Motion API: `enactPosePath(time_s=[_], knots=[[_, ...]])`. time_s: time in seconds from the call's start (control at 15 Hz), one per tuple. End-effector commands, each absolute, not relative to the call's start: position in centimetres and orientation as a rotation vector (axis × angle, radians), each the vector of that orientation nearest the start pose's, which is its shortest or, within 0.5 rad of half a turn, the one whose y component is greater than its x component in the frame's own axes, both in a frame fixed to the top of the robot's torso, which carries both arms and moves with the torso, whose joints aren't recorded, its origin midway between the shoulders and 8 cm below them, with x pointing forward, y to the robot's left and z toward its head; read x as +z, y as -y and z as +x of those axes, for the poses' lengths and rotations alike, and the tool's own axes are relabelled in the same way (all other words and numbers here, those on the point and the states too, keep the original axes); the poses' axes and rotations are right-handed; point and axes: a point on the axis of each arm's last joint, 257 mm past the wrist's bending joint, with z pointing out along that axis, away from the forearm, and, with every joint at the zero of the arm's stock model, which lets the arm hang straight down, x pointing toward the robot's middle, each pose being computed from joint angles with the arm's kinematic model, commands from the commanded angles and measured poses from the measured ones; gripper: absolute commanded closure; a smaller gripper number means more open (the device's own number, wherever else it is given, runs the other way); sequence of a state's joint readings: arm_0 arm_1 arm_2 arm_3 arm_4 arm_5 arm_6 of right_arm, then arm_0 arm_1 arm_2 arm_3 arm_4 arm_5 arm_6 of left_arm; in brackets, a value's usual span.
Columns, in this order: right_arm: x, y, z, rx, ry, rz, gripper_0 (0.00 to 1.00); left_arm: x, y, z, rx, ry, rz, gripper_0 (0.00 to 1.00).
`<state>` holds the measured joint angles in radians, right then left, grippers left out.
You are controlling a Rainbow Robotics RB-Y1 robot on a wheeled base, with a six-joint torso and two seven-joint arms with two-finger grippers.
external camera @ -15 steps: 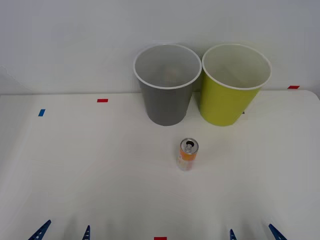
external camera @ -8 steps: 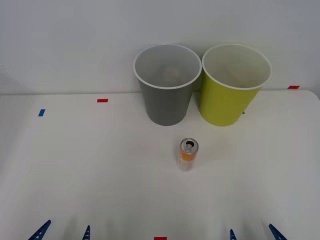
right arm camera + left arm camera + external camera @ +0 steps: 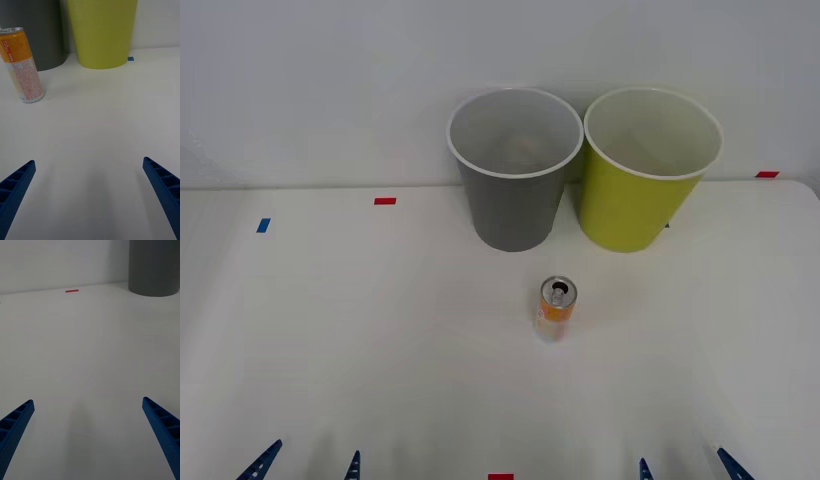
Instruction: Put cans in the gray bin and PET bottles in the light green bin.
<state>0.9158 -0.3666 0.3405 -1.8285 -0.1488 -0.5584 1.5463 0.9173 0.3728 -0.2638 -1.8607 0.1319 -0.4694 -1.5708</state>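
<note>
Can upright — before gray bin

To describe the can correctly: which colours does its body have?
The can is orange on top, white with small print below, with a silver rim; the right wrist view shows it best.

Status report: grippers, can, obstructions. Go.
Left gripper and right gripper open, low at near table edge. Can upright, ungrasped, in front of gray bin and light green bin. Nothing blocking the can.
</note>
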Motion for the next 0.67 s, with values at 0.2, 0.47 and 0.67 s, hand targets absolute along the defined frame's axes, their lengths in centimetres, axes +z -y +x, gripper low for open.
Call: enactPosePath(time_s=[0.2, 0.47, 0.67], knots=[[-32.90, 22.56, 22.46, 0.135, -1.719, -0.062, 0.00, -33.32, -25.66, 23.26, -0.030, -1.764, 0.119, 0.00], [-32.90, 22.56, 22.46, 0.135, -1.719, -0.062, 0.00, -33.32, -25.66, 23.26, -0.030, -1.764, 0.119, 0.00], [-32.90, 22.56, 22.46, 0.135, -1.719, -0.062, 0.00, -33.32, -25.66, 23.26, -0.030, -1.764, 0.119, 0.00]])
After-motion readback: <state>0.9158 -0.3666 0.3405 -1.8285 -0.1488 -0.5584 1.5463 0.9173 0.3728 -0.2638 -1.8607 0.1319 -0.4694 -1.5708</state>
